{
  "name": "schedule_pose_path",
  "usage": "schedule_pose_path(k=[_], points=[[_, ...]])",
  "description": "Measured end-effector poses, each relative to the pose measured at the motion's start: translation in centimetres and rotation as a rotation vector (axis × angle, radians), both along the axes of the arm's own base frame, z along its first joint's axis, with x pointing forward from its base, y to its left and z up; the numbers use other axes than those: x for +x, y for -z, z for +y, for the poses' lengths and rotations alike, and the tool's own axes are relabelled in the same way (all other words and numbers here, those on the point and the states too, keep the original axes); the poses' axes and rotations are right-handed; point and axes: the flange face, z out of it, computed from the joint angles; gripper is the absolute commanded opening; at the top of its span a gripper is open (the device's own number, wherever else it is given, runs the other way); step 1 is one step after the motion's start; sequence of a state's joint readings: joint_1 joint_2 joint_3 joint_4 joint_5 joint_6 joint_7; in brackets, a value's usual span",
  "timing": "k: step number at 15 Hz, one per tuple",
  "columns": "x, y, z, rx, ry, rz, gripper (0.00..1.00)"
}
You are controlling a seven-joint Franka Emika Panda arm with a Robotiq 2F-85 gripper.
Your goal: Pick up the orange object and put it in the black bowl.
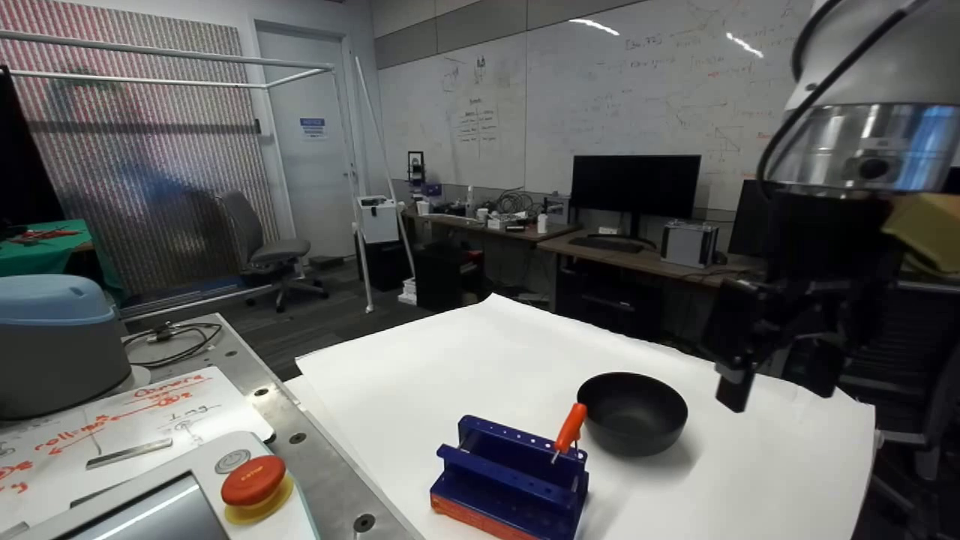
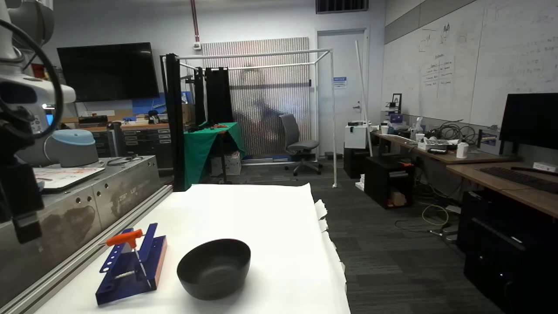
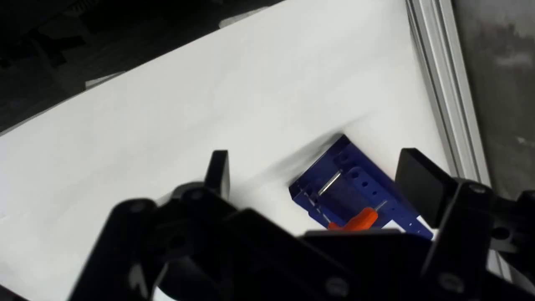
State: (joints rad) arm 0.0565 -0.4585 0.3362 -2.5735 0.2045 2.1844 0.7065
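Note:
The orange object is the slim orange handle of a T-shaped hex key [image 1: 571,427], also in an exterior view [image 2: 125,238] and the wrist view [image 3: 360,220]. Its metal shaft stands tilted in the blue rack [image 1: 517,491]. The black bowl [image 1: 636,420] sits upright beside the rack; its visible inside is bare. It also shows in an exterior view [image 2: 213,272]. My gripper [image 3: 321,179] is open and empty, with the rack seen between and below its fingers. In an exterior view the gripper [image 1: 776,379] hangs well above the white surface. The wrist view partly hides the handle behind the gripper body.
A white sheet [image 1: 420,375] covers the table under the rack and bowl. A metal rail [image 3: 449,92] runs along one table edge. A controller with a red stop button [image 1: 253,480] and a whiteboard panel [image 1: 150,420] lie on the metal bench.

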Motion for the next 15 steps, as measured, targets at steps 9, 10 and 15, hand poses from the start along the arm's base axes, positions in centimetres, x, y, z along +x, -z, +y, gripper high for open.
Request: schedule_pose_path(k=[9,10,15], points=[[12.5,3.2,3.3,-0.11,0.146,0.026,1.0],[13.7,3.9,3.3,-0.11,0.146,0.032,1.0],[17.8,8.2,2.9,-0.101,0.17,0.093,1.0]])
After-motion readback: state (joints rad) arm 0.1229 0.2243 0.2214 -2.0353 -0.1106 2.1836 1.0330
